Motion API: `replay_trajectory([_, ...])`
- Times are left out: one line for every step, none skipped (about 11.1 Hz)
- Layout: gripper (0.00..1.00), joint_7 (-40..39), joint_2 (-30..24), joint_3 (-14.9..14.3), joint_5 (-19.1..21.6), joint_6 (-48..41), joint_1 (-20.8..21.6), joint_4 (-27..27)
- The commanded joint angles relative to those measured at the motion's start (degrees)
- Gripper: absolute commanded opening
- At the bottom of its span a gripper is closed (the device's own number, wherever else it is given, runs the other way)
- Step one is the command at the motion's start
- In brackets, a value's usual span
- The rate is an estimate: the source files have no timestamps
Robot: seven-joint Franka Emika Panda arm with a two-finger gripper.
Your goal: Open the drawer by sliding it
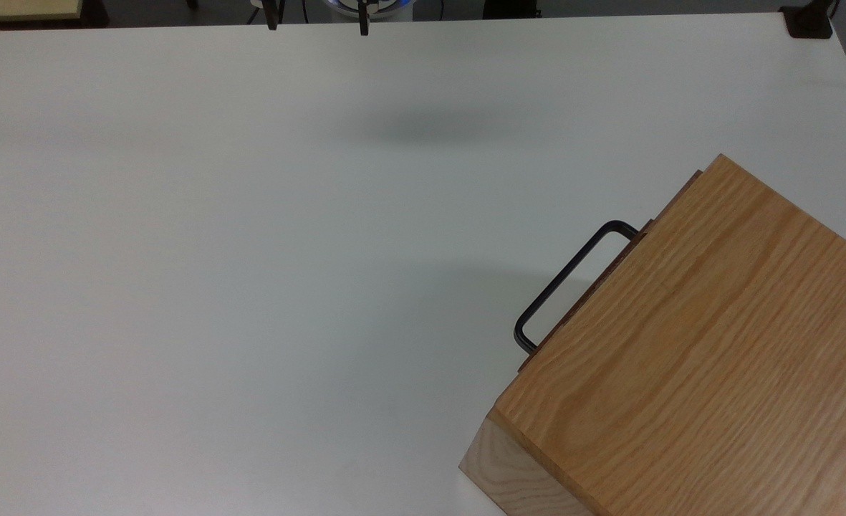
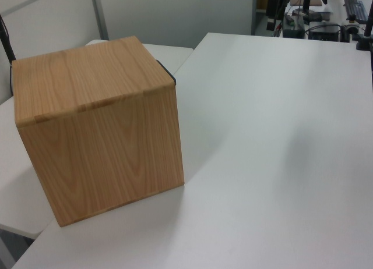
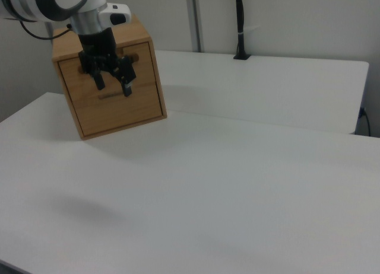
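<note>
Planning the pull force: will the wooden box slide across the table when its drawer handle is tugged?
Possibly: the box sits loose on the smooth white table. Its thick wood suggests weight that may hold it. The thin handle looks rigid.

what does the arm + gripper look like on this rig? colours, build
In the right view, the arm has rounded glossy white link shells with a grey band at the joint. A white flange sits above the gripper, which is all black: a blocky body with two slim black fingers. No markings can be made out.
</note>
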Motion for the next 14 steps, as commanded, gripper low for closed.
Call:
replay_trajectory([1.00, 8.3, 1.7, -0.6, 1.6, 1.3, 0.8, 0.5])
replay_trajectory([1.00, 15.6, 2.4, -0.2, 2.3, 3.9, 1.3, 0.7])
replay_trajectory([1.00, 23.3, 3.5, 0.1, 2.3, 7.8, 1.9, 0.5])
replay_trajectory([1.00, 29.8, 4.7, 0.6, 2.5, 10.8, 2.8, 0.6])
replay_trajectory([1.00, 35.1, 6.0, 0.7, 3.2, 14.0, 4.1, 0.8])
replay_trajectory([1.00, 41.3, 6.9, 1.0, 3.3, 17.8, 5.3, 0.8])
replay_trajectory([1.00, 46.3, 7.9, 1.7, 3.3, 22.4, 5.6, 0.9])
replay_trajectory([1.00, 51.1, 9.4, 3.9, 3.1, 27.3, 5.6, 1.0])
replay_trajectory([1.00, 57.4, 11.8, 6.3, 2.6, 32.0, 5.5, 3.1])
replay_trajectory([1.00, 61.7, 14.3, 6.7, 2.1, 34.5, 5.6, 4.7])
replay_trajectory([1.00, 61.7, 16.1, 7.1, 1.1, 37.1, 6.5, 6.2])
replay_trajectory([0.96, 61.0, 17.7, 7.1, 0.0, 40.7, 7.2, 6.6])
replay_trajectory([0.88, 61.1, 18.9, 7.1, -0.2, 44.0, 7.9, 6.7])
replay_trajectory([0.77, 61.2, 19.8, 7.1, -0.1, 46.4, 8.3, 6.7])
